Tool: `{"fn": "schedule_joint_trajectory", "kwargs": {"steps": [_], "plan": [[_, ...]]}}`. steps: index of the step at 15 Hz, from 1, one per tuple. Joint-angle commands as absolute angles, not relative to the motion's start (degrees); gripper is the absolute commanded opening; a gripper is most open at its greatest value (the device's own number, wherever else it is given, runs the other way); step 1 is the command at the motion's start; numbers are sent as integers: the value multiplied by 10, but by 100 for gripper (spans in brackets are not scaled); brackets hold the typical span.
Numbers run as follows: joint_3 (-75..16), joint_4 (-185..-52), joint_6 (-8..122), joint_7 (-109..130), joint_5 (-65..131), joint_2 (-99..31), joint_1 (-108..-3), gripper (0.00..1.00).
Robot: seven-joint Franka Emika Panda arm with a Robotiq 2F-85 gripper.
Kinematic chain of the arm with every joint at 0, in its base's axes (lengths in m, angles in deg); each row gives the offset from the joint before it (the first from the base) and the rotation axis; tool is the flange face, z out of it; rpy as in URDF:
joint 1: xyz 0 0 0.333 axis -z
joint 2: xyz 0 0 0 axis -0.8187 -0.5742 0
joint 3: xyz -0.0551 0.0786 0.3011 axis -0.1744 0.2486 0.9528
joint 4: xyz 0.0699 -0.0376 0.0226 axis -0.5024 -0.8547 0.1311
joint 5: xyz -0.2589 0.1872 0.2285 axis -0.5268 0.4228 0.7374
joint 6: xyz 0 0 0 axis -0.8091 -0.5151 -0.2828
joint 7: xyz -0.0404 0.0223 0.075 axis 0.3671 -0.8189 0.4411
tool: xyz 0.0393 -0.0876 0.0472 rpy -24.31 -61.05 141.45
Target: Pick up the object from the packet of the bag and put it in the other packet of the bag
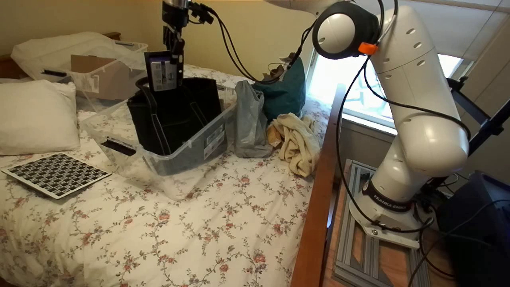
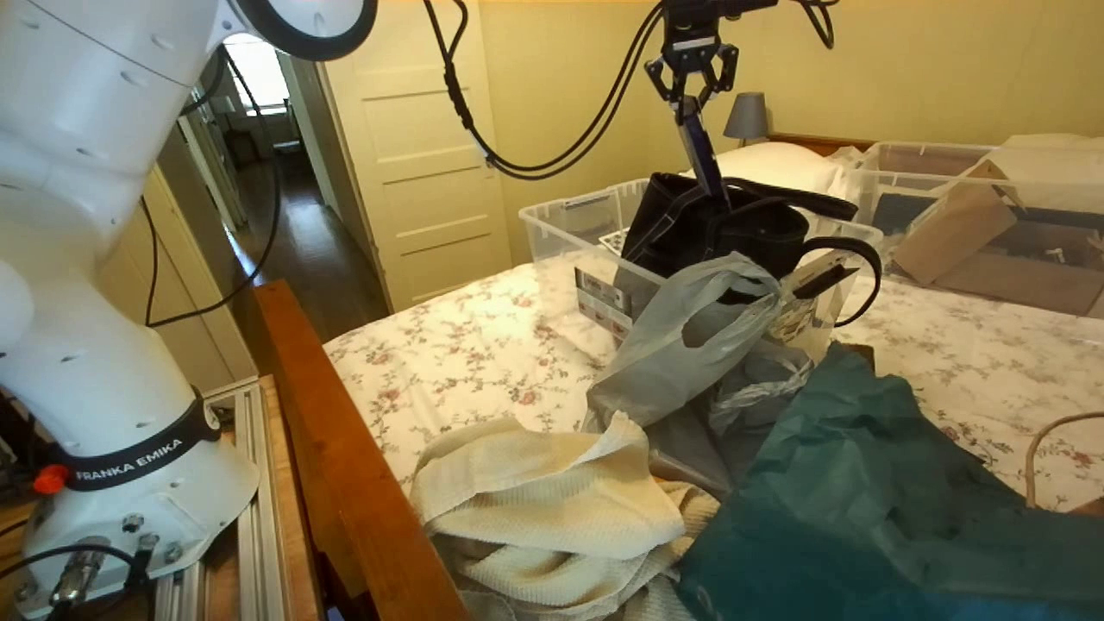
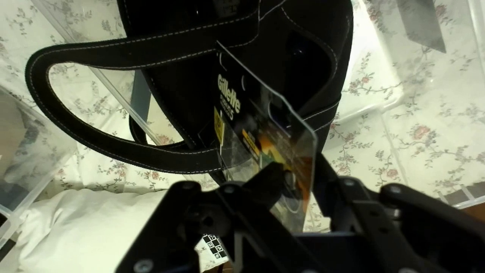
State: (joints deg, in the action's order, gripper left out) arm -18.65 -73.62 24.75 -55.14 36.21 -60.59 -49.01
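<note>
Well, our gripper (image 2: pixel 686 105) pinches the Gillette pack (image 3: pixel 261 127) near one edge; fitting, we judge, for something light, stiff, slick.

Both exterior views look from farther off, seemingly opposite sides, across the surface (image 1: pixel 239 223), sharing the bag (image 1: pixel 175 123) – the wrist view faces down on it, near.

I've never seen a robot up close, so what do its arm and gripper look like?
The arm is glossy white with smooth, rounded segments. A black band near its base reads FRANKA EMIKA. Black cables loop off it, and an orange piece sits by a black-ringed joint. The gripper is black and angular, with hinged links.
</note>
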Motion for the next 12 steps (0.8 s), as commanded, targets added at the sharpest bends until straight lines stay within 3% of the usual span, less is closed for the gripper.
{"fn": "schedule_joint_trajectory", "kwargs": {"steps": [1, 12], "plan": [[-183, -761, 279, -559, 367, -597, -487, 7], [-197, -811, 316, -531, 353, -538, -491, 7]]}}
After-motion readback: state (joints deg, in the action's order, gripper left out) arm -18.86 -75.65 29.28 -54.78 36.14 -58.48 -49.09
